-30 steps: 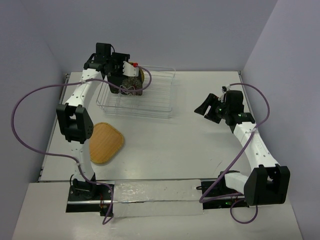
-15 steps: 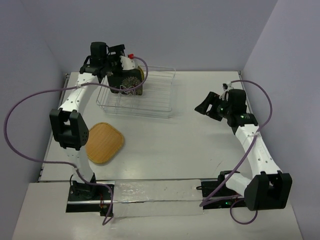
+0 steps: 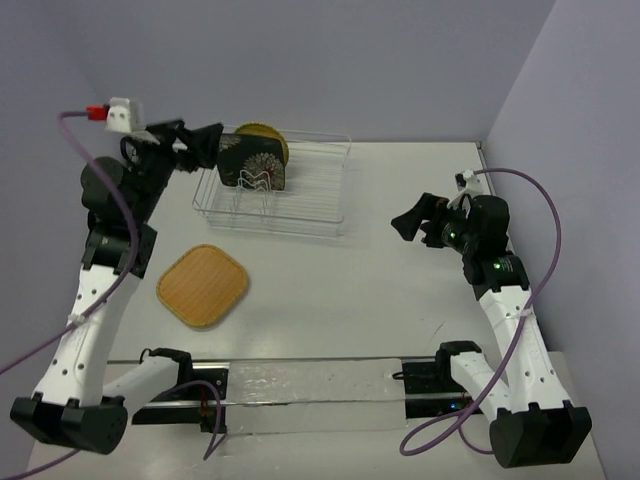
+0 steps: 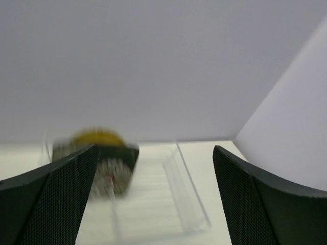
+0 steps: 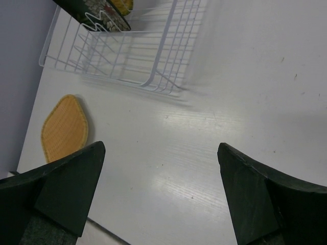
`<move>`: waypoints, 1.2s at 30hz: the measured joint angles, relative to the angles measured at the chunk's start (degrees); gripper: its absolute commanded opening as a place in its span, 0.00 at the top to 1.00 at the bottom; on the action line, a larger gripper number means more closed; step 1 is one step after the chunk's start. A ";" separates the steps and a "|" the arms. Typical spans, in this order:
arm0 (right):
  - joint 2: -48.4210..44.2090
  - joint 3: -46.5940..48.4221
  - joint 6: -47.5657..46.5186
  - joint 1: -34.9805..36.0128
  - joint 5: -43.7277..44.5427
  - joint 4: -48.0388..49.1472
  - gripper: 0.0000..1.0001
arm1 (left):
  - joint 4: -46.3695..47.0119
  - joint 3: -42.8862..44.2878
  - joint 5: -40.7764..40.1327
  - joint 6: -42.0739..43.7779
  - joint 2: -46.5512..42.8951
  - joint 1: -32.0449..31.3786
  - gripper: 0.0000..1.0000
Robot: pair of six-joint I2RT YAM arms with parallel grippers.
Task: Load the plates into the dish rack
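The wire dish rack [image 3: 343, 192] stands at the back of the table. At its left end the black square plate [image 3: 255, 170] with white flowers stands upright on edge, and the yellow plate [image 3: 270, 142] stands just behind it. The tan bamboo plate [image 3: 203, 286] lies flat on the table, left of centre. My left gripper [image 3: 205, 143] hovers open just left of the rack, nothing in it; its blurred wrist view shows the black plate [image 4: 115, 171], the yellow plate [image 4: 97, 137] and the rack [image 4: 191, 204]. My right gripper [image 3: 410, 220] hangs open and empty right of the rack, above bare table.
The right wrist view looks down past open fingers [image 5: 76, 189] at the rack [image 5: 171, 43], the black plate [image 5: 94, 15] and the bamboo plate [image 5: 65, 127]. Walls enclose the table at the back and on both sides. Purple cables loop off both arms.
My left gripper has opened and pulled back left off the black plate, which now stands in the rack with the yellow plate. The right gripper has opened wider and shifted slightly.
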 measured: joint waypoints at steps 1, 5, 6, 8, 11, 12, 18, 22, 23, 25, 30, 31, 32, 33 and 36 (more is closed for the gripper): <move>-0.15 -0.57 0.26 0.00 0.05 0.15 0.00 | -2.74 -2.17 -3.50 -5.97 -1.74 -0.02 0.01; -0.32 -3.31 1.55 0.00 0.31 0.20 0.00 | -18.31 -12.48 -16.25 -24.53 -6.70 0.03 0.01; -0.34 -3.97 1.86 0.00 0.39 0.19 0.00 | -22.57 -15.81 -19.05 -28.55 -7.77 0.04 0.01; -0.32 -4.88 2.51 0.00 0.35 0.15 0.00 | -32.09 -21.73 -24.28 -36.16 -10.51 0.16 0.01; -0.26 -5.43 3.25 0.00 -0.47 0.32 0.00 | -43.50 -27.10 -29.64 -44.83 -16.03 0.52 0.01; -0.22 -5.55 3.47 0.00 -0.92 0.38 0.00 | -45.69 -28.21 -30.76 -47.11 -18.16 0.67 0.01; 0.29 -6.40 4.24 0.32 -2.53 1.09 0.00 | -52.34 -32.28 -33.33 -54.50 -22.57 2.90 0.01; 0.31 -6.73 4.20 1.18 -2.99 1.32 0.00 | -53.74 -36.89 -31.89 -56.23 -20.28 6.29 0.01; 0.31 -6.78 4.19 1.37 -3.19 1.41 0.00 | -54.33 -37.84 -31.41 -56.78 -20.03 6.55 0.01; 0.31 -6.80 4.15 1.89 -3.51 1.58 0.00 | -55.57 -39.20 -30.76 -58.42 -20.03 6.79 0.01; 0.68 -6.80 4.13 3.21 -4.06 1.81 0.00 | -57.61 -41.52 -30.32 -64.24 -20.12 7.41 0.01; 0.86 -6.80 4.13 3.34 -4.06 1.90 0.00 | -58.10 -41.76 -30.34 -65.25 -19.90 7.47 0.01; 1.09 -6.80 4.13 3.44 -4.07 1.94 0.00 | -58.45 -41.87 -30.36 -66.05 -19.69 7.48 0.01; 1.33 -6.80 4.13 3.53 -4.08 1.96 0.00 | -58.74 -41.95 -30.39 -66.78 -19.50 7.48 0.01; 1.80 -6.80 4.13 3.66 -4.08 2.02 0.00 | -58.26 -42.89 -30.65 -68.52 -19.09 7.49 0.01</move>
